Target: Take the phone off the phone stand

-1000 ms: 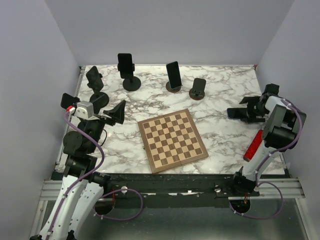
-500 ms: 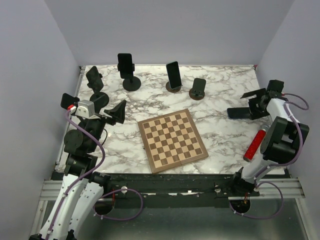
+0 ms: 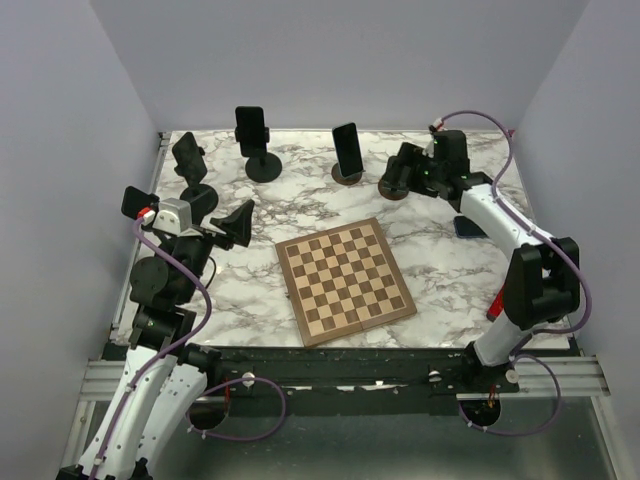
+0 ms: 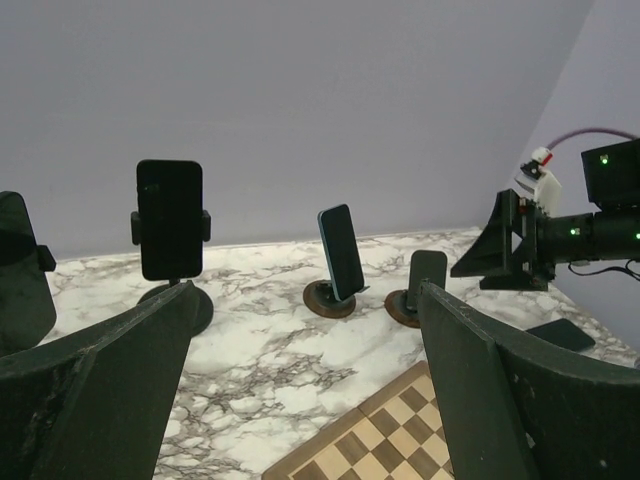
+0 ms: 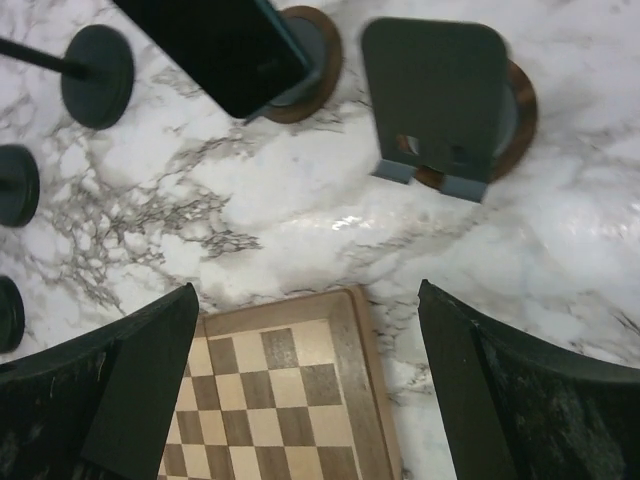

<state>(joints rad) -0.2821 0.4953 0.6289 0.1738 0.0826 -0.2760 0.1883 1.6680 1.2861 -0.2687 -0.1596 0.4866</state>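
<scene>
A blue phone (image 3: pixel 346 148) leans in a round wooden stand (image 3: pixel 347 174) at the back; it also shows in the left wrist view (image 4: pixel 341 252) and the right wrist view (image 5: pixel 215 40). To its right is an empty wooden-based stand (image 3: pixel 397 178) (image 5: pixel 440 100) (image 4: pixel 425 280). A dark phone (image 3: pixel 463 228) lies flat on the marble at the right (image 4: pixel 560 333). My right gripper (image 3: pixel 402 172) (image 5: pixel 307 300) is open and empty, hovering over the empty stand. My left gripper (image 3: pixel 237 222) (image 4: pixel 307 300) is open and empty at the left.
A chessboard (image 3: pixel 345 280) lies mid-table. Two tall black stands with phones are at the back left (image 3: pixel 251 130) (image 3: pixel 188 158); another dark holder (image 3: pixel 135 200) is by the left edge. Purple walls close in the table on three sides.
My right gripper rose, already open, from by the dark phone at the right side and swung left and back to above the empty stand. The left arm has not moved.
</scene>
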